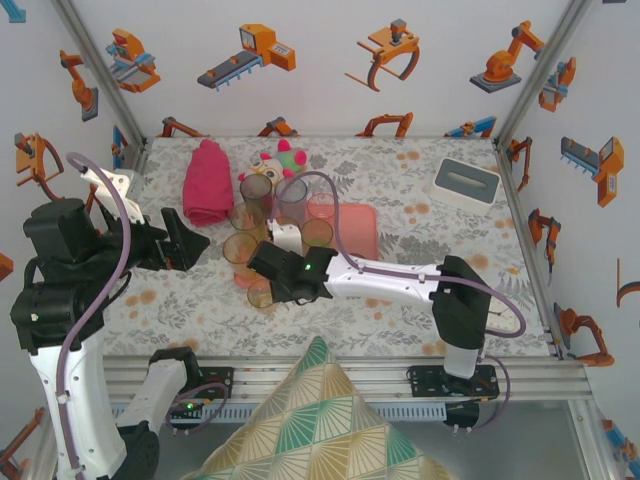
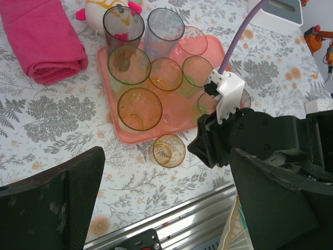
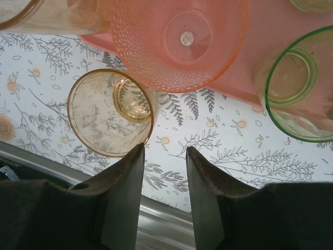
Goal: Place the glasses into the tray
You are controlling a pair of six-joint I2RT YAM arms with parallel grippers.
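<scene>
The right gripper (image 3: pixel 164 151) has its jaws partly spread, and only bare table (image 3: pixel 218 156) shows in the gap. It hangs above a small amber glass (image 3: pixel 111 113) that stands just outside its left finger (image 3: pixel 127 177); whether they touch, I cannot tell. That glass sits on the table beside the tray's (image 2: pixel 132 140) near edge. The other glasses (image 2: pixel 139 108) stand upright in the tray, mid-table. The left gripper (image 1: pixel 188 243) is spread wide and empty near the table's left edge.

Glasses (image 2: pixel 139 108) crowd tray (image 1: pixel 362 232); right strip bare in top frame. Right arm (image 1: pixel 385 280) bars lower centre. Lone amber glass (image 3: pixel 111 112) stands just lower left of right claw (image 3: pixel 165 151). Table (image 1: pixel 415 212) open between tray and white box (image 1: pixel 466 183).
</scene>
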